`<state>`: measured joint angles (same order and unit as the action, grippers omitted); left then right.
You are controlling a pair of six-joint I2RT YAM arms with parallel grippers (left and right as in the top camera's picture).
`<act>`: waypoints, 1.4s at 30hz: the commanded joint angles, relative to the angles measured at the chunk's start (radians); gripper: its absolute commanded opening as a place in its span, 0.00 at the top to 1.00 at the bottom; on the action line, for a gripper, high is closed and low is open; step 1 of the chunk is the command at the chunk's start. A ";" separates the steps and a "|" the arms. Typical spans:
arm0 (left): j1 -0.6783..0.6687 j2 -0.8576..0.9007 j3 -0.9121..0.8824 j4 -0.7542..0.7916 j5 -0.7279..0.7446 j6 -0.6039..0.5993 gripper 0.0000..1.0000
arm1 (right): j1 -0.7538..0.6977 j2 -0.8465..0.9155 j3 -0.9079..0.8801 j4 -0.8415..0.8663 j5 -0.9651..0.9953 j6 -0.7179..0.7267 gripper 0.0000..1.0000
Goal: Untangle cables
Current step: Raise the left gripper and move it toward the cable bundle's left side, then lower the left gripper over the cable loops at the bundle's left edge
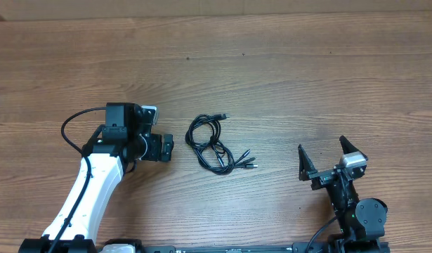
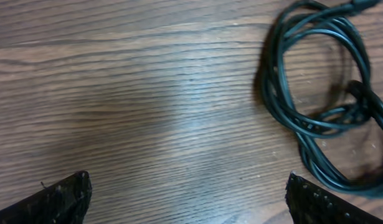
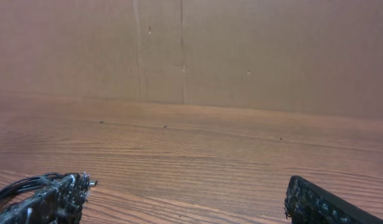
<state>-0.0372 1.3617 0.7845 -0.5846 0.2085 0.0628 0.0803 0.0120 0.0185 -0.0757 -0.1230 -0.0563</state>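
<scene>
The cables (image 1: 214, 144) lie as a small knotted bundle of thin black cords in the middle of the wooden table, with plug ends pointing right. My left gripper (image 1: 169, 147) is open just left of the bundle and holds nothing. In the left wrist view the cables (image 2: 273, 93) loop at the upper right, beyond and to the right of the open gripper (image 2: 188, 190). My right gripper (image 1: 322, 151) stands open well to the right of the bundle. In the right wrist view the open gripper (image 3: 186, 193) frames bare wood, and the cables (image 3: 23, 182) peek out behind the left finger.
The wooden table (image 1: 307, 77) stretches bare around the bundle. A brown cardboard wall (image 3: 253, 50) stands along the far edge. The white left arm (image 1: 89, 190) reaches in from the front left, and the right arm's base (image 1: 360, 218) sits at the front right.
</scene>
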 commanded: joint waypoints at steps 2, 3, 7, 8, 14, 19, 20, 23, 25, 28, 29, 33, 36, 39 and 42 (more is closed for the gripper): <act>0.003 0.007 0.050 -0.030 0.055 0.058 0.00 | 0.003 -0.009 -0.010 0.002 0.010 0.003 0.00; 0.003 0.007 0.059 -0.040 0.055 0.061 0.00 | 0.003 -0.009 -0.010 0.002 0.010 0.004 0.00; 0.002 0.007 0.103 -0.082 0.056 0.073 0.00 | 0.003 -0.009 -0.010 0.002 0.010 0.004 0.00; -0.003 0.007 0.122 -0.094 0.055 0.078 0.00 | 0.003 -0.009 -0.010 0.002 0.010 0.003 0.00; -0.053 0.007 0.192 -0.124 0.050 0.095 0.00 | 0.003 -0.009 -0.010 0.002 0.010 0.003 0.00; -0.110 0.008 0.193 -0.122 0.043 0.095 0.00 | 0.003 -0.009 -0.010 0.002 0.010 0.004 0.00; -0.122 0.008 0.193 -0.122 0.043 0.094 0.00 | 0.003 -0.009 -0.010 0.002 0.010 0.004 0.00; -0.146 0.015 0.193 -0.114 -0.002 0.071 0.01 | 0.003 -0.009 -0.010 0.002 0.010 0.003 0.00; -0.153 0.027 0.193 -0.108 -0.037 0.033 0.01 | 0.003 -0.009 -0.010 0.002 0.010 0.003 0.00; -0.153 0.058 0.193 -0.099 -0.039 -0.016 0.00 | 0.003 -0.009 -0.010 0.002 0.010 0.003 0.00; -0.153 0.071 0.193 -0.097 -0.032 -0.027 0.01 | 0.003 -0.009 -0.010 0.002 0.010 0.003 0.00; -0.153 0.117 0.193 -0.092 -0.027 -0.040 0.00 | 0.003 -0.009 -0.010 0.002 0.010 0.003 0.00; -0.153 0.148 0.193 -0.092 -0.024 -0.040 0.00 | 0.003 -0.009 -0.010 0.002 0.010 0.003 0.00; -0.153 0.166 0.193 -0.092 -0.024 -0.041 0.00 | 0.003 -0.009 -0.010 0.002 0.010 0.003 0.00; -0.153 0.168 0.193 -0.091 -0.024 -0.040 0.00 | 0.003 -0.009 -0.010 0.002 0.010 0.003 0.00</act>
<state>-0.1860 1.5219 0.9558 -0.6811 0.1898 0.0338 0.0803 0.0120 0.0185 -0.0757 -0.1230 -0.0563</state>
